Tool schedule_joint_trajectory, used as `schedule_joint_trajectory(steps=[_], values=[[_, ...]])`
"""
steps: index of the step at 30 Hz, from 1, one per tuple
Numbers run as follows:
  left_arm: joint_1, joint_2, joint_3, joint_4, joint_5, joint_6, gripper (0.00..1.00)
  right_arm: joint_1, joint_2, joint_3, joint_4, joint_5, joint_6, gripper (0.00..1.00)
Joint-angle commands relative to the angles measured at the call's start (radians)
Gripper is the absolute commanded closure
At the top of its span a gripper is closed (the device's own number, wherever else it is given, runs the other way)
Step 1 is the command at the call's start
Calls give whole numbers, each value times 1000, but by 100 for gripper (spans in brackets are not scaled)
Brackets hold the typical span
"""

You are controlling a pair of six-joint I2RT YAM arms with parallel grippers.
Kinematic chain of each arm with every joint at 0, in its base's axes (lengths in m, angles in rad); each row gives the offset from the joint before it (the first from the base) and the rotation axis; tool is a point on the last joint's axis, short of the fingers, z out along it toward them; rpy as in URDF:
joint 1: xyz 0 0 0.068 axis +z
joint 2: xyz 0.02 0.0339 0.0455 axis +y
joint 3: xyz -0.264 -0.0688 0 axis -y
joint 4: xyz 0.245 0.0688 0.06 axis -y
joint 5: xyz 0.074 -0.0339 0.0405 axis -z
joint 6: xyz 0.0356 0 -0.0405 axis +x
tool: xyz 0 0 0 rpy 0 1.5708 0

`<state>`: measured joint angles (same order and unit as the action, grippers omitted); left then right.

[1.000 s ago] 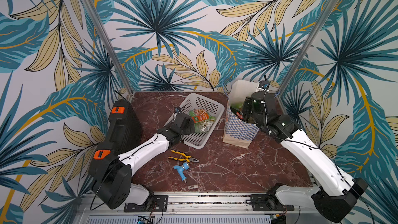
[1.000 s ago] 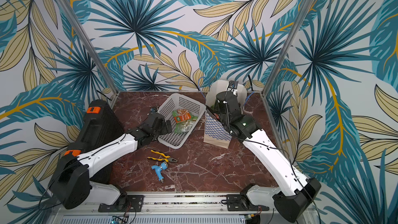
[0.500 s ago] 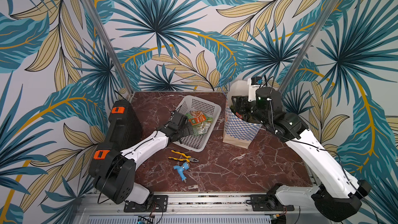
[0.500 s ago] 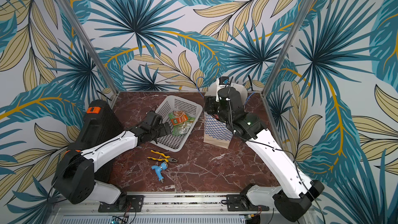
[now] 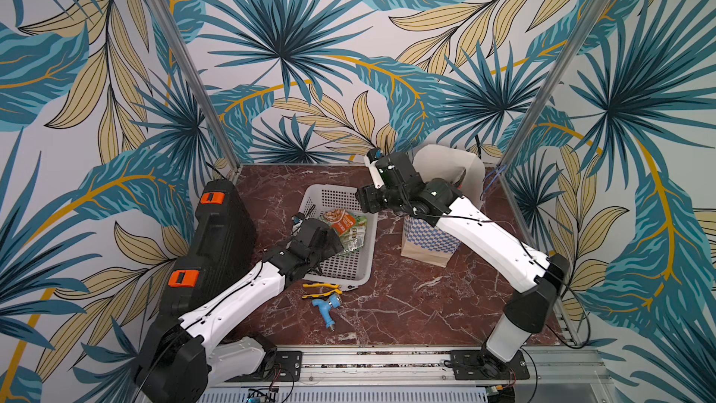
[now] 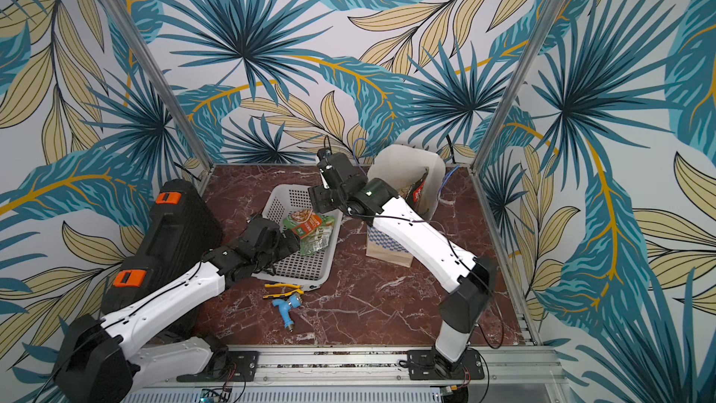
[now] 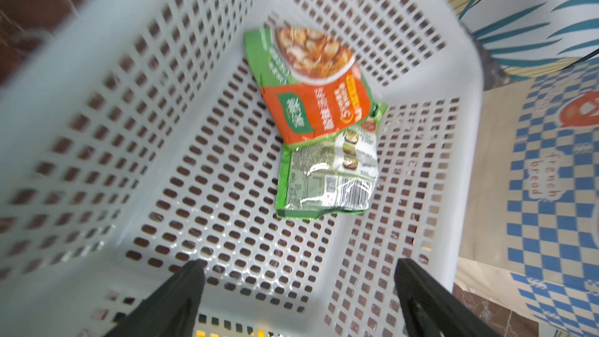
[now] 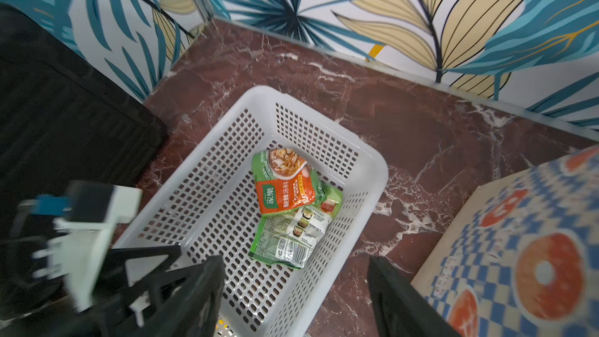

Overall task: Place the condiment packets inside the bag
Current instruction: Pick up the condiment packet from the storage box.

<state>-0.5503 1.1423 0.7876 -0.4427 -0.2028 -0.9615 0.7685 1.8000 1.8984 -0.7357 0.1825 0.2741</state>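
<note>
Two robot arms reach over a red marble table point(image 5: 407, 304). Both top views give the whole layout: one white basket point(image 5: 348, 271) in the middle, one bag point(image 5: 428, 244) upright just to its right, and one black case point(image 5: 217, 242) at the left. One pair of pliers point(image 5: 321, 289) and one blue nozzle point(image 5: 327, 308) lie in front of the basket.

Only a top view looks into the bag's mouth, where a dark packet point(image 6: 419, 192) with red print pokes up. The right arm covers part of the opening, so whether more lie inside cannot be told.

The wrist views show what the top views leave small: two packets in the basket. An orange packet point(image 7: 312, 98) overlaps a green packet point(image 7: 325, 179) lying barcode side up. The left wrist view is smeared at its edges and cuts the bag off.

The left gripper point(image 7: 298, 265) hangs over one end of the basket, jaws spread wide, holding nothing. The right gripper point(image 8: 295, 260) hangs above the basket's rim on the bag side — jaws well apart, also empty. In the top views both grippers' fingers hide behind their own bodies.
</note>
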Motion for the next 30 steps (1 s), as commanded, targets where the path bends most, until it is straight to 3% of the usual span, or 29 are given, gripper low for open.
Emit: schedule_joint_trajectory(steps=[1, 7, 15, 30], values=[[3, -70, -7, -6, -163, 106, 3, 16, 116, 87, -71, 3, -30, 26], [25, -193, -90, 60, -375, 179, 0, 60, 307, 233, -112, -22, -82, 28], [178, -184, -135, 79, -290, 156, 0, 95, 494, 327, -135, 20, -162, 30], [241, -187, -159, 88, -224, 120, 0, 177, 727, 447, -171, 243, -286, 36]])
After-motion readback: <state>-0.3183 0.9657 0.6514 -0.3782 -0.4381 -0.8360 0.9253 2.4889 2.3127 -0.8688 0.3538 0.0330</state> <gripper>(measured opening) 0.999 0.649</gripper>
